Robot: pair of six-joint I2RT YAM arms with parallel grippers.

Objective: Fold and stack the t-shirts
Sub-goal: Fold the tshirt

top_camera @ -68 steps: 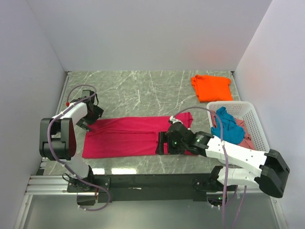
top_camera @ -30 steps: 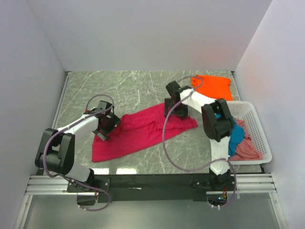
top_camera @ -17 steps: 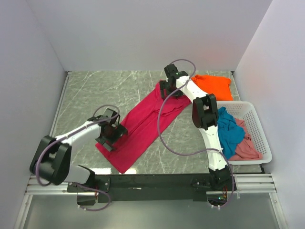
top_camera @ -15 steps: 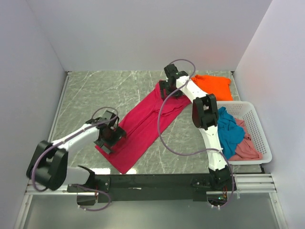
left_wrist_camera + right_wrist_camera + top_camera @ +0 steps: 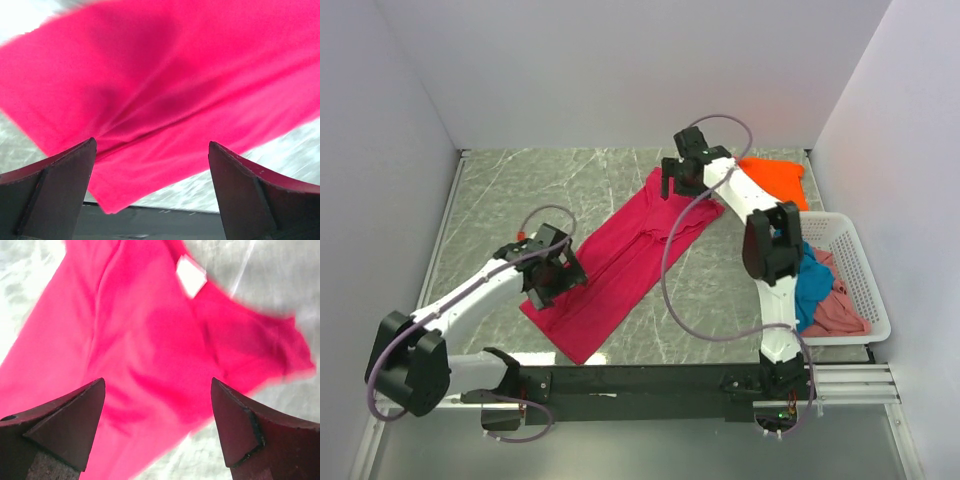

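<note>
The crimson-magenta t-shirt [image 5: 625, 255] lies folded lengthwise in a long diagonal strip on the marble table, from near left to far right. It fills the left wrist view [image 5: 165, 85] and the right wrist view [image 5: 150, 340], where a white neck label [image 5: 191, 275] shows. My left gripper [image 5: 548, 280] is open above the strip's near left end, holding nothing. My right gripper [image 5: 685, 178] is open above the far end, holding nothing. The orange t-shirt [image 5: 775, 180] lies folded at the back right. Teal-blue [image 5: 810, 280] and dusty pink [image 5: 828, 312] t-shirts lie in the basket.
A white lattice basket [image 5: 855, 270] stands at the right edge. Grey walls close in the table on the left, back and right. A black rail [image 5: 640, 380] runs along the near edge. Purple cables loop from both arms.
The shirt swung from lying across the table to a diagonal, moved by both grippers. Since half a second ago the left gripper has lifted slightly; the shirt lies still.
</note>
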